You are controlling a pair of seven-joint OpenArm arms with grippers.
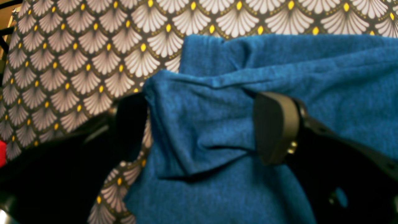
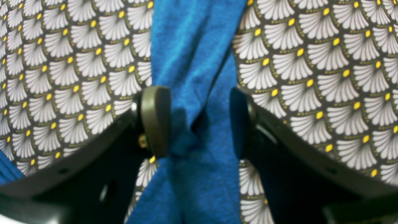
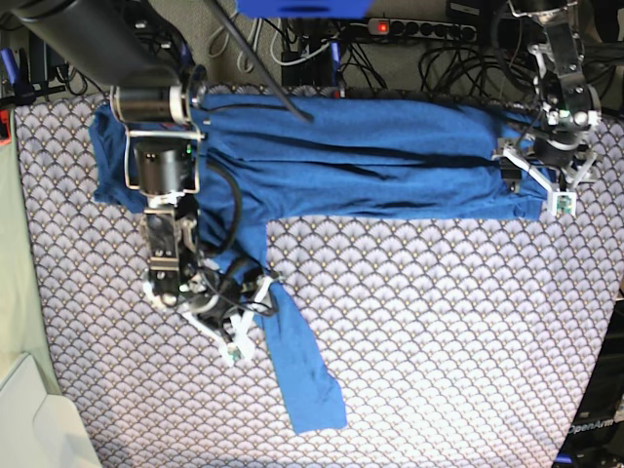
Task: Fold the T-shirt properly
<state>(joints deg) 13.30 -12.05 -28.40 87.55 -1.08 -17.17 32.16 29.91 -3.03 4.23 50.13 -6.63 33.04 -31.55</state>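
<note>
T-shirt (image 3: 370, 161) across frame top; right gripper (image 2: 199, 124) part-open astride sleeve; left gripper (image 1: 202, 124) pinching bunched hem on tablecloth (image 3: 439, 331)

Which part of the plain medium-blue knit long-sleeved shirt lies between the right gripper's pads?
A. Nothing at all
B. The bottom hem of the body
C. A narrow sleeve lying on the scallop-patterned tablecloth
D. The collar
C. In the right wrist view the right gripper straddles a narrow bunched strip of the blue shirt, with scallop-patterned tablecloth on both sides; the base view shows it is the sleeve.
</note>
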